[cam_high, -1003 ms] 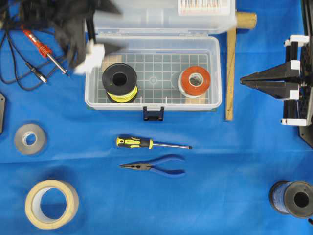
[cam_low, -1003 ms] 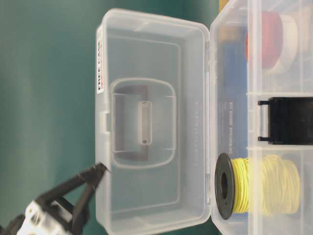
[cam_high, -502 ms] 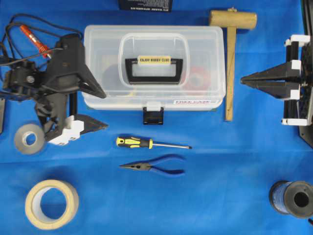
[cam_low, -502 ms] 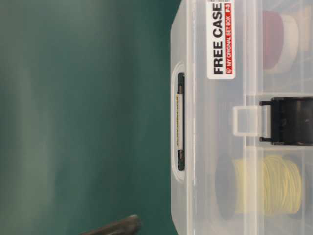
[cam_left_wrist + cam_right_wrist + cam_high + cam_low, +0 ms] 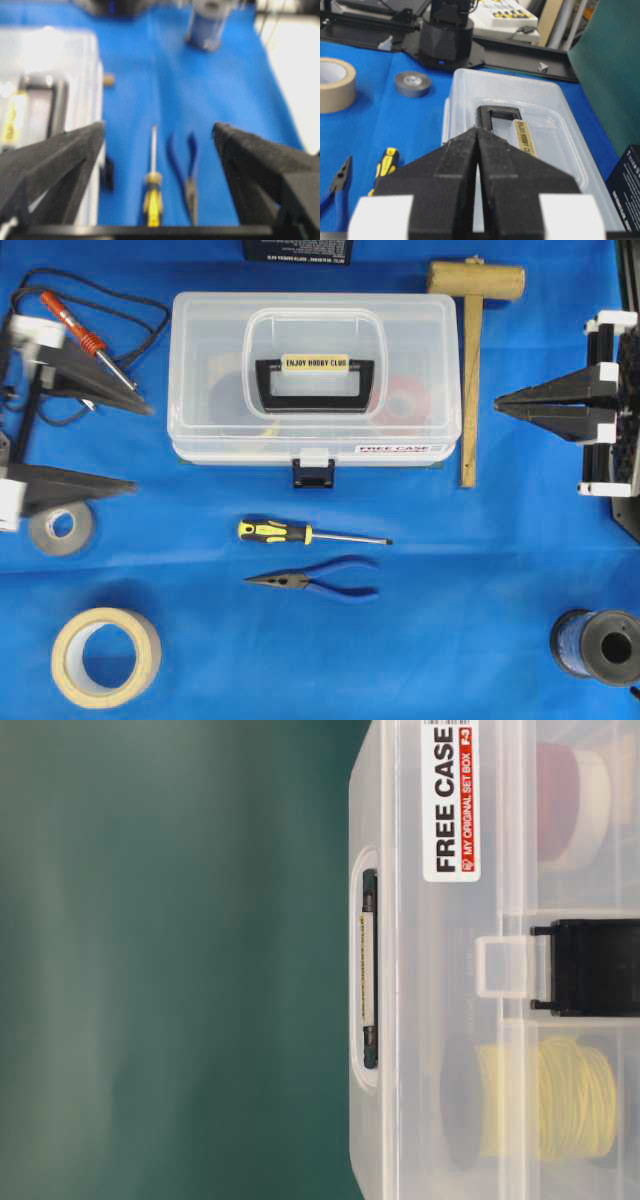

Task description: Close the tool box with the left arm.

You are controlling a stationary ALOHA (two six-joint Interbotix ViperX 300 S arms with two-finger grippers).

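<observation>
The clear tool box [image 5: 210, 330] stands at the table's back middle with its lid down flat. Its black handle [image 5: 268, 380] with the yellow label [image 5: 315, 362] lies on top, and the black latch [image 5: 313, 474] hangs at the front. The box also shows in the table-level view [image 5: 400, 1020], the left wrist view [image 5: 45, 75] and the right wrist view [image 5: 550, 115]. My left gripper [image 5: 133, 445] is open wide and empty, well left of the box and apart from it; in its own view [image 5: 157, 132] the jaws stand far apart. My right gripper [image 5: 497, 405] is shut and empty at the right [image 5: 477, 129].
A screwdriver [image 5: 300, 533] and blue pliers [image 5: 320, 580] lie in front of the box. A wooden mallet [image 5: 470, 370] lies by its right side. A soldering iron [image 5: 85, 335], grey tape [image 5: 60, 528] and masking tape [image 5: 105, 657] are at the left, a blue wire spool [image 5: 600, 645] at front right.
One second ago the lid stood open with my left gripper behind it. Then the lid came down shut. Now my left gripper has drawn back to the far left. The right arm has not moved.
</observation>
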